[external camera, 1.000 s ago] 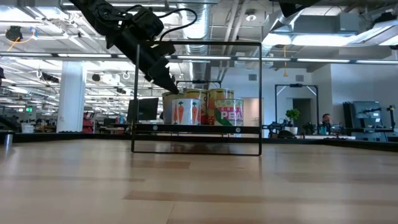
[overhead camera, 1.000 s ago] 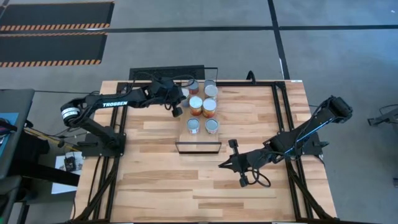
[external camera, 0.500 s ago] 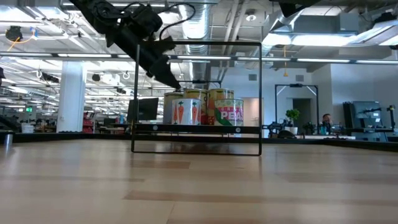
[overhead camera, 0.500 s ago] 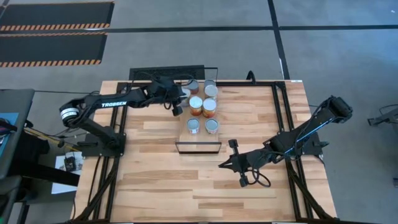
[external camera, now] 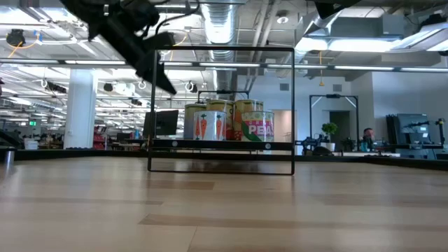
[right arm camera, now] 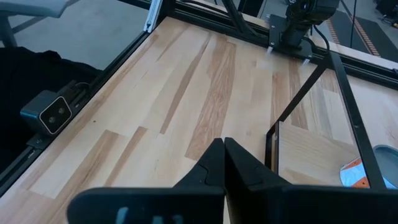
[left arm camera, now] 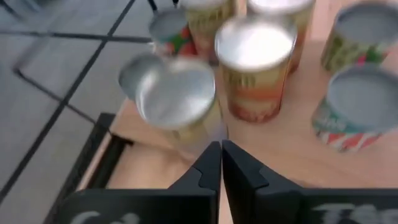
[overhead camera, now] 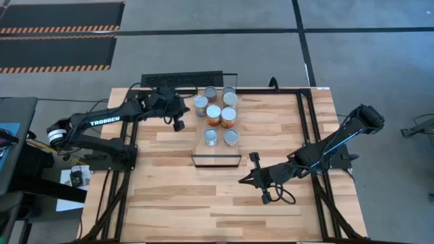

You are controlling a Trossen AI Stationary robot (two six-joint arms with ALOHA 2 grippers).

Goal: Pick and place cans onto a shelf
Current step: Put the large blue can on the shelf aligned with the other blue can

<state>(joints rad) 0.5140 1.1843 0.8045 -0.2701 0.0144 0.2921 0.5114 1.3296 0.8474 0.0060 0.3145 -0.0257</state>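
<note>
Several cans with silver tops stand upright in two rows on the far part of the shelf, a narrow wood plank in a black frame. In the low view the cans show carrot and pea labels. My left gripper hangs shut just left of the cans and above shelf height, touching nothing. In its wrist view a silver-topped can stands just ahead of its fingertips. My right gripper hovers shut over bare table, near and right of the shelf's near end.
The shelf's tall black wire frame rises around the plank. Black rails edge the tabletop. Bare wood lies across the table's near half and on the shelf's near end. A person sits far off in the room.
My left gripper has drawn back from the can at the shelf's left edge, toward the table's left edge and a little up, keeping its downward slant. That can stays upright on the shelf.
</note>
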